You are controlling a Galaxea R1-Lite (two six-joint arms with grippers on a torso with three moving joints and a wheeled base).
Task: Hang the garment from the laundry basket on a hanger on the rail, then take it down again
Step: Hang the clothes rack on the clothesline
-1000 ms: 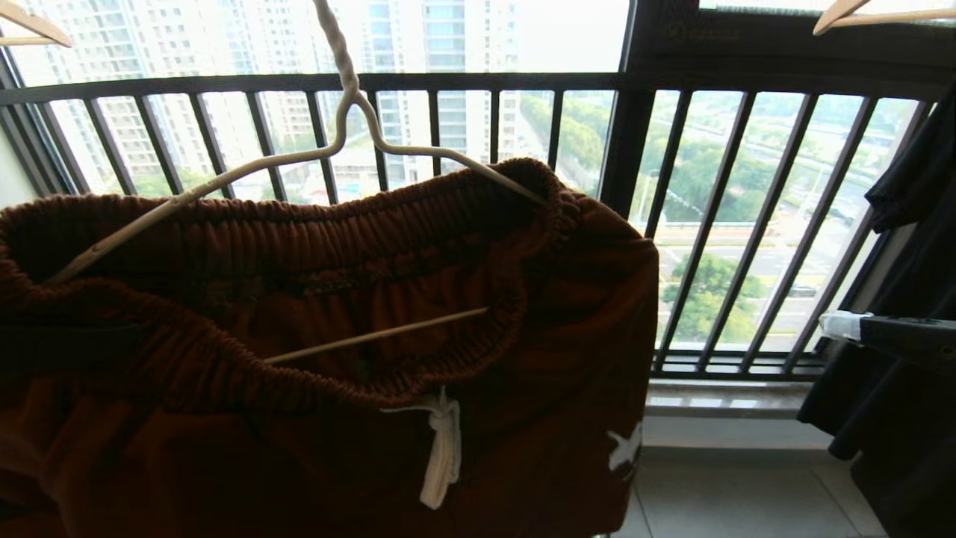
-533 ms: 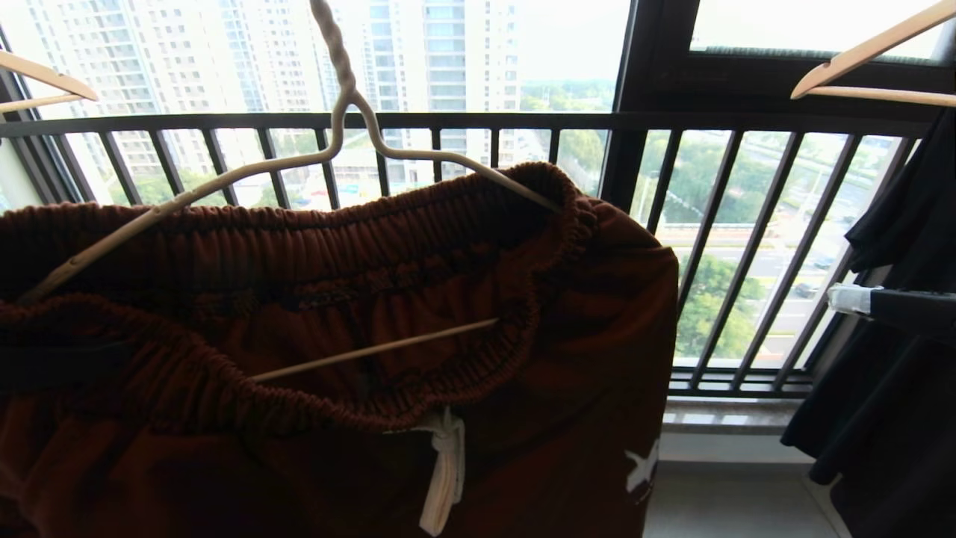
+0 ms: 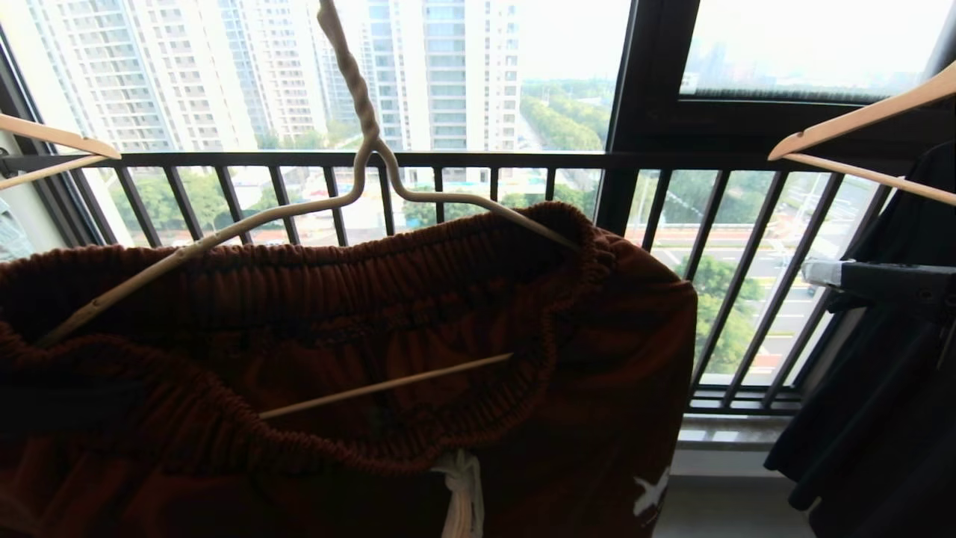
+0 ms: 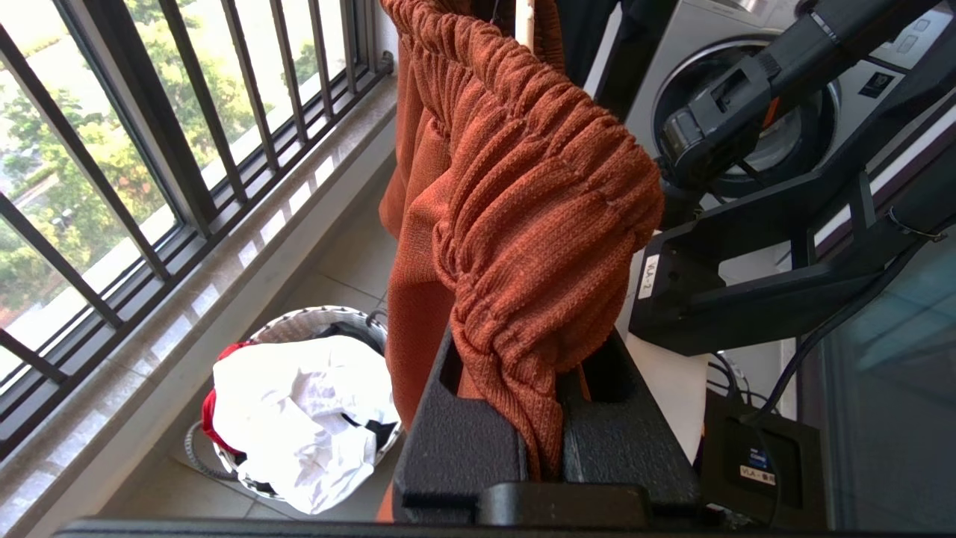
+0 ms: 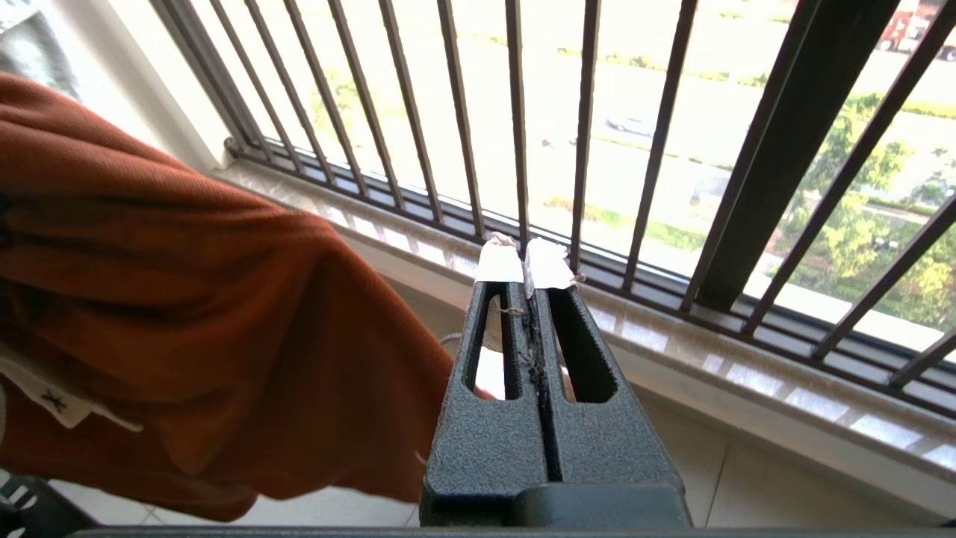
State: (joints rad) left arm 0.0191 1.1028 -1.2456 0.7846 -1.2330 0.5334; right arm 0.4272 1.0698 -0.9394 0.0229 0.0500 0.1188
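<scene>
- The left gripper (image 4: 549, 418) has its black fingers (image 4: 463, 441) pinched on the gathered waistband of the rust-brown knitted shorts (image 3: 358, 329), low in its wrist view
- The shorts fill the lower left of the head view, draped on the thin cream wire hanger (image 3: 373, 172); a pull here could tip the hanger or slide the band off
- The right gripper (image 5: 524, 265), jaws pressed together on nothing, sits mid-right, clear of cloth
- The round perforated laundry basket (image 4: 299, 325) stays below, on the floor

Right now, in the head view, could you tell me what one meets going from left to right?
Light-wood hanger tip → cream hanger carrying the rust-brown shorts → dark window post → right gripper → dark hanging garment.
</scene>
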